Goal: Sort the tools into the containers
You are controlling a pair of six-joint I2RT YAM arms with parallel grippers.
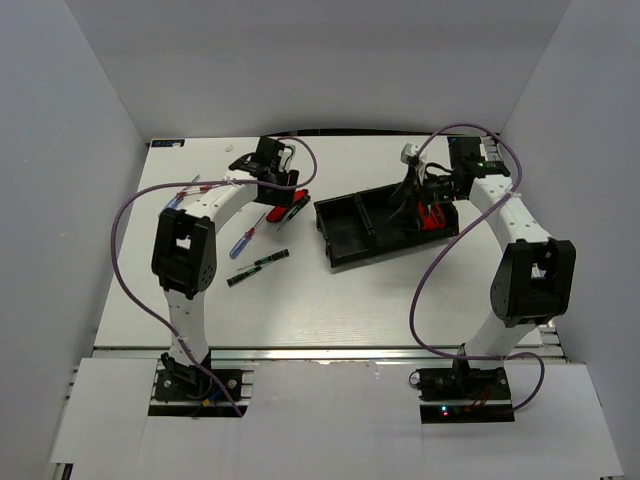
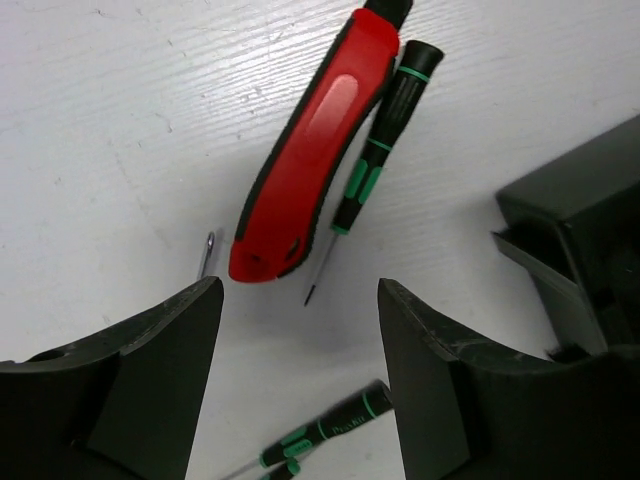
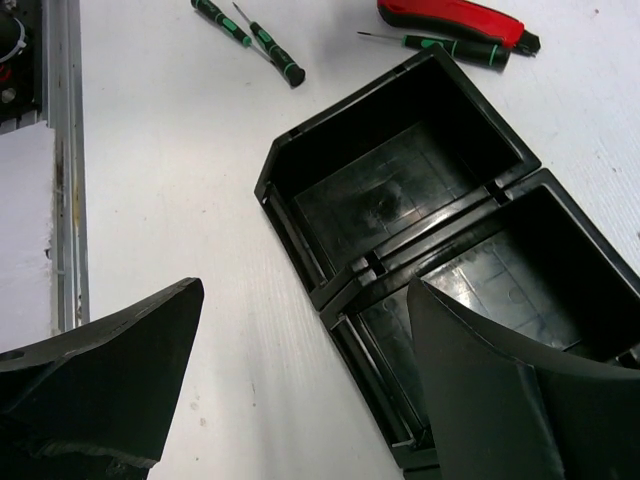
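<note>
Tools lie just ahead of our left claw (image 2: pixel 298 300), whose fingers (image 2: pixel 170 380) stand wide apart with nothing between them. The red pocket knife (image 2: pixel 310 150) lies flat on the tabletop (image 2: pixel 120 120). Its long axis slants from near the claw's left finger away and to the right, and the frame cuts off its far end. A black screwdriver (image 2: pixel 372 165) with green marks lies just beside its right flank, tip pointing back at the claw. Two more black screwdrivers (image 2: pixel 320 435) show low between the fingers, partly cut off. A thin metal tip (image 2: pixel 208 255) pokes out by the left finger; we cannot tell whose it is. Our right claw (image 3: pixel 305 290) gapes open, holding nothing, over the black tray (image 3: pixel 430 245). Two compartments are in view and the third is hidden behind its right finger. From above, a red thing (image 1: pixel 430 218) sits in that end compartment, too small to name.
</note>
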